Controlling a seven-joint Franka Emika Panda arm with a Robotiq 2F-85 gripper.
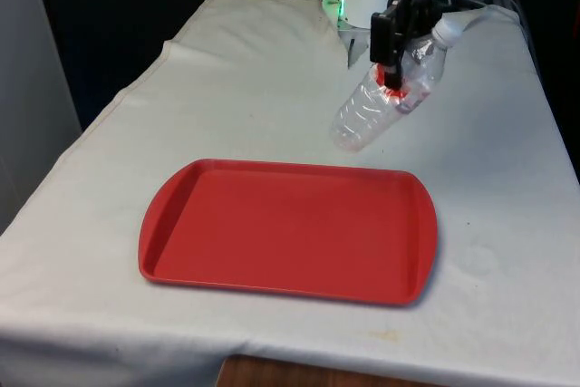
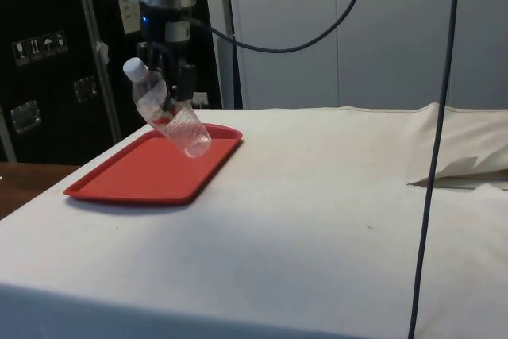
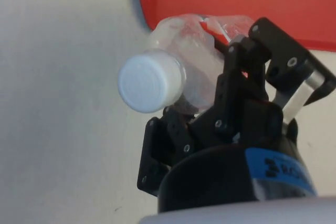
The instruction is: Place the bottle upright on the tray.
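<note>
Hiding bottle middle: black jaws.

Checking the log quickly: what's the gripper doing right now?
Gripper: closed on the clear bottle, held tilted in the air, not yet on the red tray.

A white cloth covers the surface from edge to edge, lying smooth across the middle with a few folds near one corner in the side view. A red tray lies flat on the cloth, toward the near edge in the front view.
</note>
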